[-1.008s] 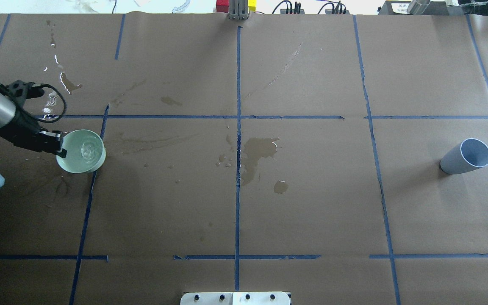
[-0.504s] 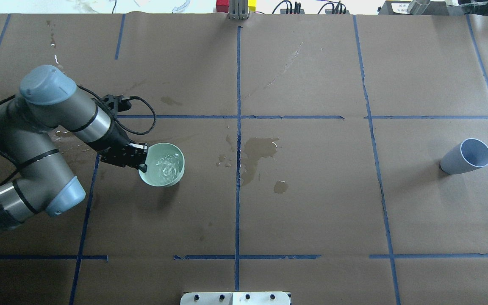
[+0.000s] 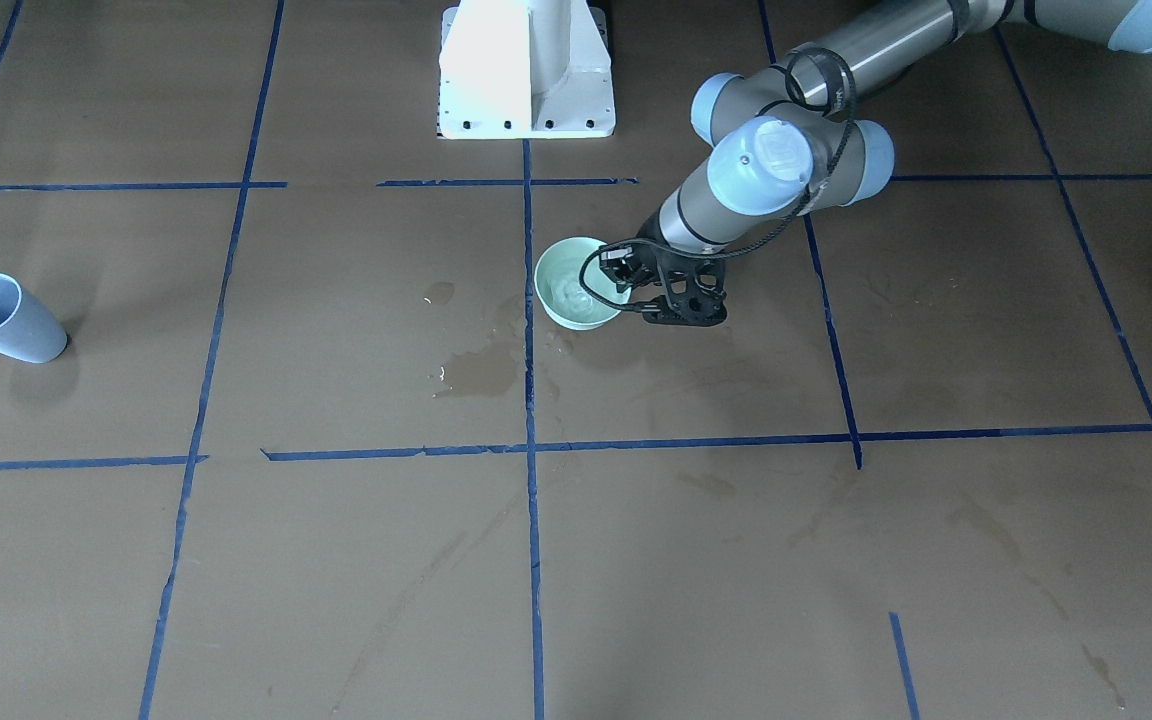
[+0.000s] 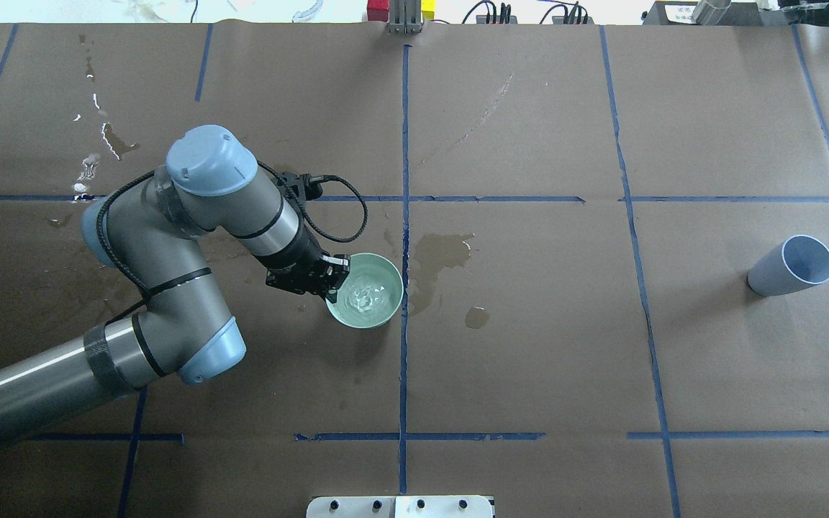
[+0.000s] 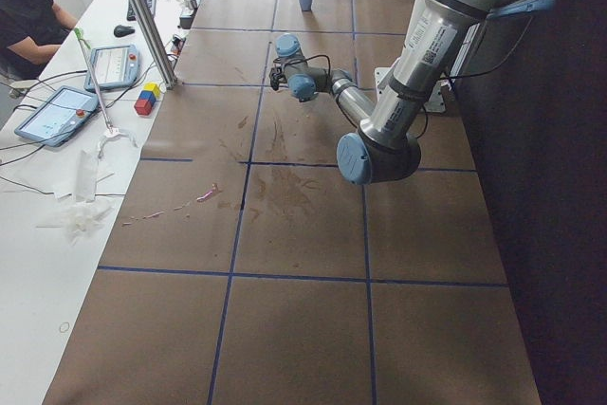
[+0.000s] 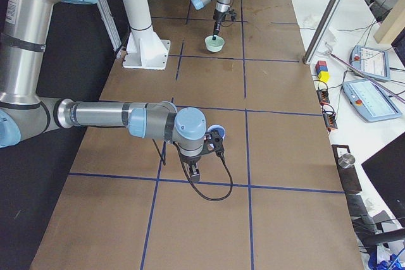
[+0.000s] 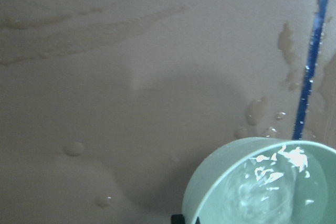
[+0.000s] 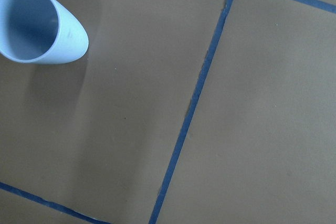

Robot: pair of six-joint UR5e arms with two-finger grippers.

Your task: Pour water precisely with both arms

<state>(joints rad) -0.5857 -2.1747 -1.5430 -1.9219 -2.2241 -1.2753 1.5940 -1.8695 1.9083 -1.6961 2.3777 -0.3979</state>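
Water (image 4: 363,296) is held in a mint-green bowl (image 4: 389,315). The bowl is gripped by the left gripper (image 4: 332,282), whose fingers are clamped on the nearest stretch of the rim. Bright glints are seen on the rippled surface in the left wrist view. Whether the bowl is touching the paper cannot be told. On the bowl's side away from that gripper a blue tape line (image 4: 404,360) is met, and just past it a dark puddle stain (image 4: 443,255) is spread on the brown paper (image 4: 529,345). The right gripper (image 6: 193,170) is shown only from the table's end, so its jaw state cannot be told. A pale blue cup (image 4: 792,266) is found near it, well apart from the left gripper.
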